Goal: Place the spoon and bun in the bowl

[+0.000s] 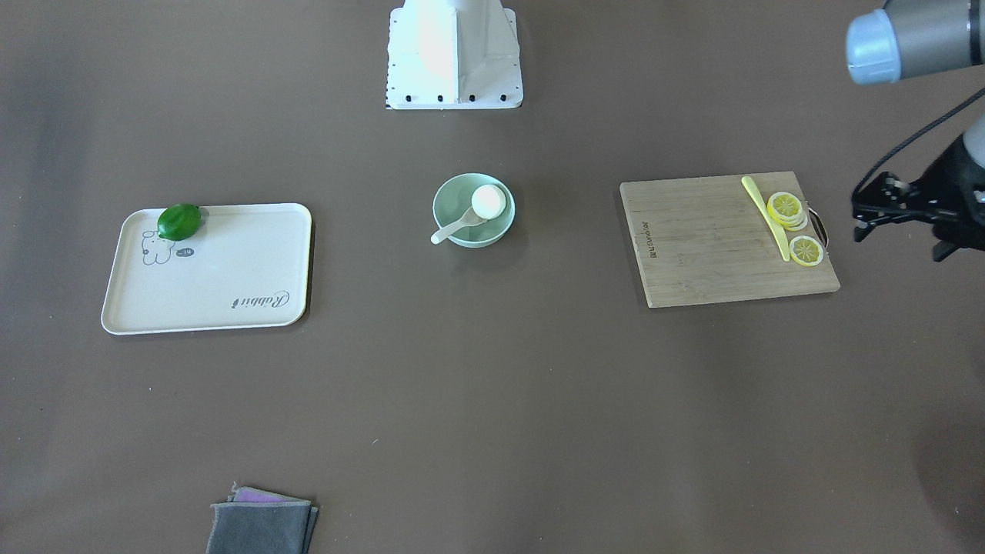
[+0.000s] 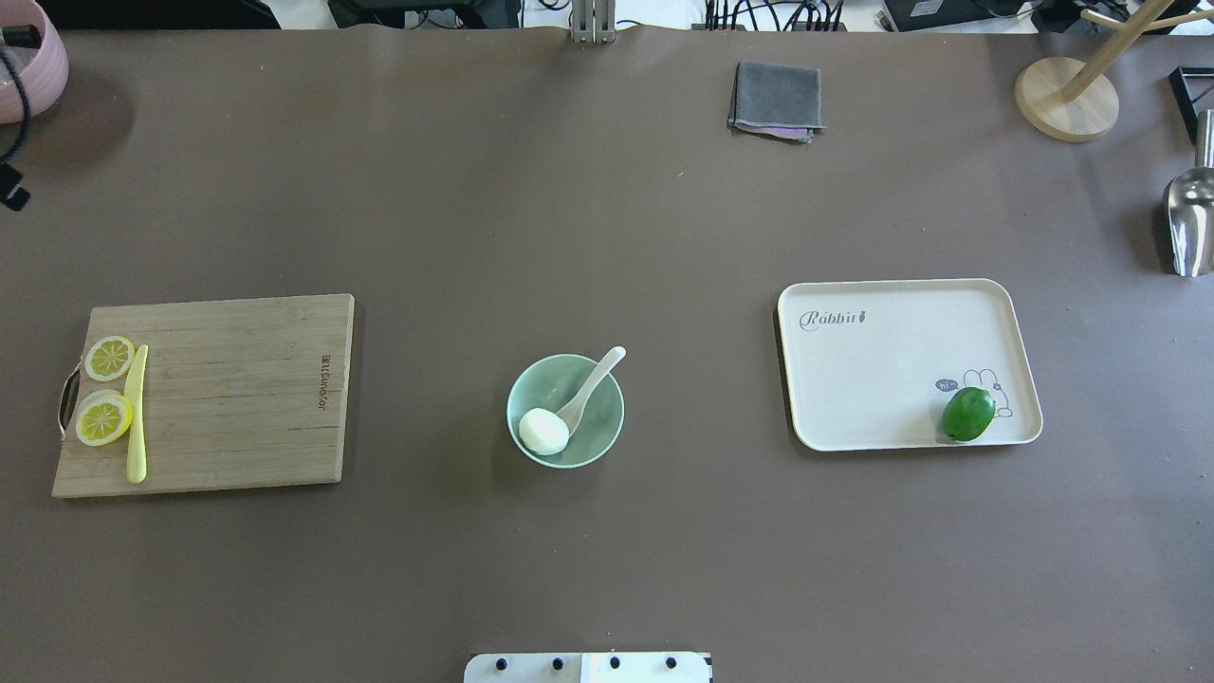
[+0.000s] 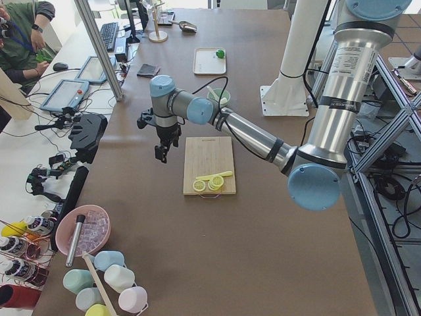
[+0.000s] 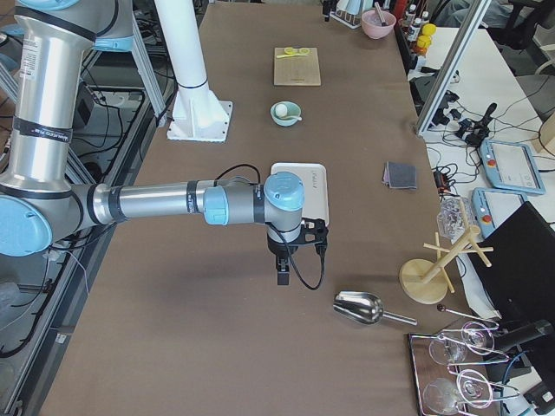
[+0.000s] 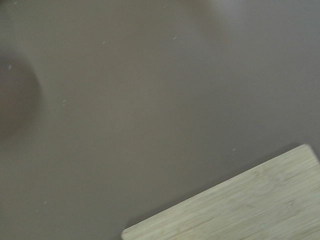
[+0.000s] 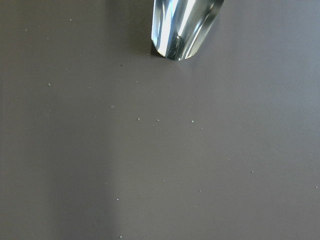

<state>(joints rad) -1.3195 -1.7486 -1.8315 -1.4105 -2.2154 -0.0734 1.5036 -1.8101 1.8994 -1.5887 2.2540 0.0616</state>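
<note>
bowl (image 2: 604, 433) sat at middle of counter (image 2: 607, 237); bun (image 2: 542, 431) and spoon (image 2: 590, 389) in it, spoon handle over far rim. cutting board (image 2: 237, 398) lay to robot's left, tray (image 2: 882, 379) to right, lime (image 2: 968, 414) on tray, cloth (image 2: 776, 95) near far edge.

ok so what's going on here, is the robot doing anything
Nothing is being handled right now. The bun sits in the bowl, and the spoon has its scoop inside with the handle leaning over the rim, so the job looks done. The left gripper hangs off the outer side of the cutting board. The right gripper hangs over the table between the tray and a metal scoop.
</note>
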